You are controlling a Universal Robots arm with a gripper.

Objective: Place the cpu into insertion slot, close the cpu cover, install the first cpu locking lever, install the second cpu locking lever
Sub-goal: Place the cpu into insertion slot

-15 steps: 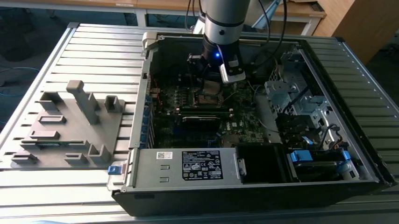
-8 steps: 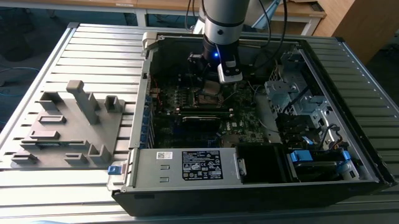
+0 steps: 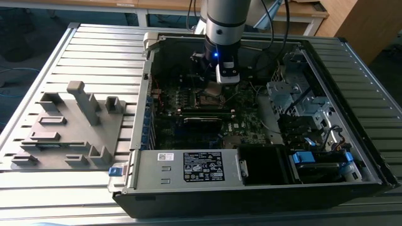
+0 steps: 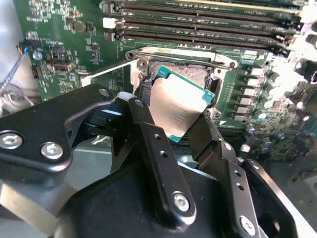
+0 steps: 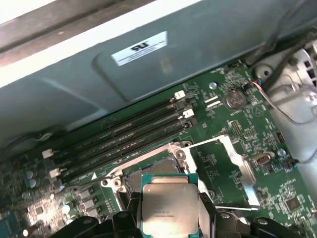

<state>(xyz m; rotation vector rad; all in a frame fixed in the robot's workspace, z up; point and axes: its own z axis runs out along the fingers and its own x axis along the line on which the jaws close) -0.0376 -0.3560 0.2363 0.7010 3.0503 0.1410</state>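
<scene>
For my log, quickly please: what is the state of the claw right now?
The claw is closed on the cpu, just over the insertion slot.

Robotics lab or workshop test cell. 1 industrial arm (image 3: 224,28) hangs over an open desktop PC case (image 3: 251,202) laid flat on a ribbed aluminium-profile table (image 3: 94,47). Well off the gripper (image 3: 215,88), toward the exterior view's left, sits a grey fixture plate (image 3: 69,141) w/ upright pegs & blocks. Past the gripper, wooden desks (image 3: 301,12) line the room edge. Right below it: motherboard (image 3: 251,134) w/ RAM slots (image 5: 124,139).
</scene>
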